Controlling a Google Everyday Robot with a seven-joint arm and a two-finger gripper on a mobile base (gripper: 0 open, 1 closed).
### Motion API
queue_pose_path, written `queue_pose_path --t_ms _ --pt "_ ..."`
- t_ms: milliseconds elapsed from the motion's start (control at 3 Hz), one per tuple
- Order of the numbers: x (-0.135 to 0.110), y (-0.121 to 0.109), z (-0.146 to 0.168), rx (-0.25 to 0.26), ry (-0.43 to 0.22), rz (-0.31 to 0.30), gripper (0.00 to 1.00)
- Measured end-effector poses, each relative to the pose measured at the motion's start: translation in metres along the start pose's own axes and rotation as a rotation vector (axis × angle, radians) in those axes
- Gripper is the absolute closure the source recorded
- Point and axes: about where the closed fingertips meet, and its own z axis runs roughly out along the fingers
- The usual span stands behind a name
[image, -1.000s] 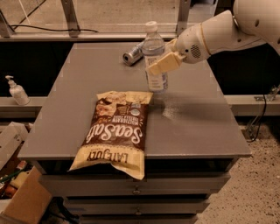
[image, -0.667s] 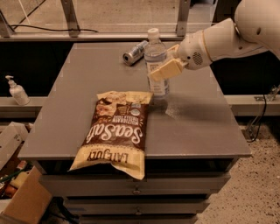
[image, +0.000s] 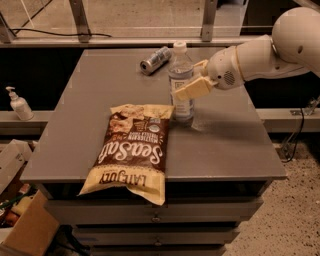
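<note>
We recorded the tool (image: 188, 81) over the right half of the worktop (image: 95, 90), at the end of a white arm (image: 262, 54) that entered from the right edge of the camera view. The tool was partly open at the water bottle (image: 183, 107). One pale finger (image: 192, 89) lay across the near face of the bottle at mid-height, and the other stood behind the bottle near its shoulder.

The water bottle was clear, with a white cap, and stood upright. Its base was at the level of the worktop surface, right of centre. We could not tell whether the base rested on the surface or sat just clear of it.

A brown and cream chip bag (image: 131, 150) lay flat, left of and in front of the bottle. Its top corner was just beside the bottle's base, and its bottom edge hung over the front edge of the worktop. A silver can (image: 155, 59) lay on its side behind and to the left of the bottle, near it but apart from it.

The worktop had drawers (image: 155, 218) below its front edge. A pump bottle (image: 18, 104) stood on a ledge to the left, well apart from the worktop items. A cardboard box (image: 25, 235) sat on the floor at the lower left.
</note>
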Motion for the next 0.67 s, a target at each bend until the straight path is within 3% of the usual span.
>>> queue_pose_path --t_ms 667 --pt "0.0015 0.0026 -0.002 -0.005 0.001 0.003 0.36"
